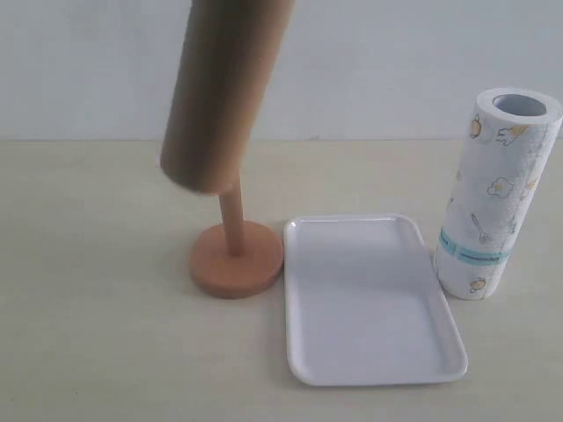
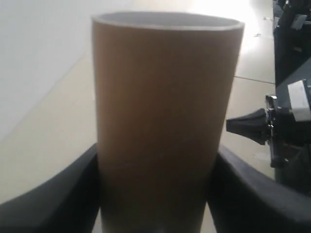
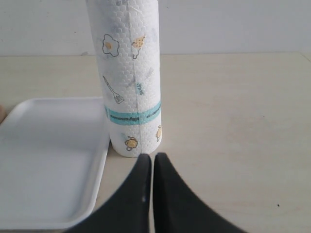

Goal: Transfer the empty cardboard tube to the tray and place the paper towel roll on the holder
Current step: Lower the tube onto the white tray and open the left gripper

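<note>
The brown cardboard tube (image 1: 224, 88) hangs tilted above the wooden holder (image 1: 236, 257), its lower end off the pole (image 1: 232, 224), in front of it. In the left wrist view my left gripper (image 2: 155, 194) is shut on the tube (image 2: 160, 111), a black finger pressing each side. The white tray (image 1: 374, 303) lies flat to the right of the holder's base. Beyond the tray's right edge the paper towel roll (image 1: 493, 193) stands upright. My right gripper (image 3: 152, 158) is shut with nothing in it, hovering above the table just short of the roll (image 3: 127, 73).
A beige table carries everything, with a pale wall behind. The tray's rim (image 3: 99, 170) lies close beside the right gripper. Dark equipment (image 2: 286, 121) stands off the table's far side in the left wrist view.
</note>
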Controlling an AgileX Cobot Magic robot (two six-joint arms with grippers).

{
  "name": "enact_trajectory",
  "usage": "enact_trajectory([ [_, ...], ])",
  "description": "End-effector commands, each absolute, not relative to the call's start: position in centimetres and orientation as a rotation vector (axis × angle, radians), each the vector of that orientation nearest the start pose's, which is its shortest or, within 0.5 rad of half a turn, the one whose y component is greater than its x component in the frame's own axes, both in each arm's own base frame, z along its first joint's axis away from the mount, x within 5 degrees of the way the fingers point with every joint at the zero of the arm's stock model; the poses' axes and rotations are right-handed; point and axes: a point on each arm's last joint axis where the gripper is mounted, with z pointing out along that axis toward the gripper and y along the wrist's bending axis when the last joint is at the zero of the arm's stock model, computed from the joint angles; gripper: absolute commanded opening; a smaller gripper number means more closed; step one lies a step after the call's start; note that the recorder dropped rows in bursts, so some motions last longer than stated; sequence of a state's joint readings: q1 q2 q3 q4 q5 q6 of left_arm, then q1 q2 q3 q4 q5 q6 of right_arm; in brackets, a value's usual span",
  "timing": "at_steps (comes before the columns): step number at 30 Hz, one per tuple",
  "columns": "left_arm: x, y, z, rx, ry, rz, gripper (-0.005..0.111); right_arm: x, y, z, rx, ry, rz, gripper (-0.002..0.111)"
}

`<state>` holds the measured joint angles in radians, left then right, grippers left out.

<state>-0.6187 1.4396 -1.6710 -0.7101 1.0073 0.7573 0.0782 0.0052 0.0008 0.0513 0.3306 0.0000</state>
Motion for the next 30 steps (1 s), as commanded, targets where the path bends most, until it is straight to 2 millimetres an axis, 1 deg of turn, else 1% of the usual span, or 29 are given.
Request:
enact_trajectory([
  [1,20.9,-22.4,42.6,1.048,1.781,-0.925,0.004,5.4,0.6,18.4,-0.039,1.807,0.105,0.001],
  [2,21.1,-22.4,41.8,0.967,1.791,-0.938,0.004,5.4,0.6,18.4,-0.039,1.807,0.105,0.001],
  [4,22.0,-22.6,39.4,0.754,1.832,-0.963,0.004,5.4,0.6,18.4,-0.039,1.807,0.105,0.001],
  [6,22.7,-22.6,37.2,0.584,1.899,-1.007,0.004,5.4,0.6,18.4,-0.039,1.807,0.105,0.001],
  [8,23.3,-23.0,35.4,0.512,1.965,-1.041,0.004,5.4,0.6,18.4,-0.039,1.807,0.105,0.001],
  [12,24.6,-24.2,32.9,0.421,2.060,-1.105,0.004,5.4,0.6,18.4,-0.039,1.807,0.105,0.001],
  [13,24.9,-24.5,32.6,0.399,2.074,-1.120,0.004,5.4,0.6,18.4,-0.039,1.807,0.105,0.001],
  [18,26.8,-25.4,29.6,0.154,2.203,-1.239,0.004,5.4,0.6,18.4,-0.039,1.807,0.105,0.001],
  [20,27.2,-25.8,28.3,0.111,2.246,-1.251,0.004,5.4,0.6,18.4,-0.039,1.807,0.105,0.001],
  [24,28.0,-26.4,25.9,0.094,2.313,-1.224,0.004,5.4,0.6,18.4,-0.039,1.807,0.105,0.001],
  [27,28.5,-26.8,23.8,0.078,2.374,-1.203,0.004,5.4,0.6,18.4,-0.039,1.807,0.105,0.001],
  [30,29.2,-27.9,22.0,0.076,2.442,-1.245,0.004,5.4,0.6,18.4,-0.039,1.807,0.105,0.001],
])
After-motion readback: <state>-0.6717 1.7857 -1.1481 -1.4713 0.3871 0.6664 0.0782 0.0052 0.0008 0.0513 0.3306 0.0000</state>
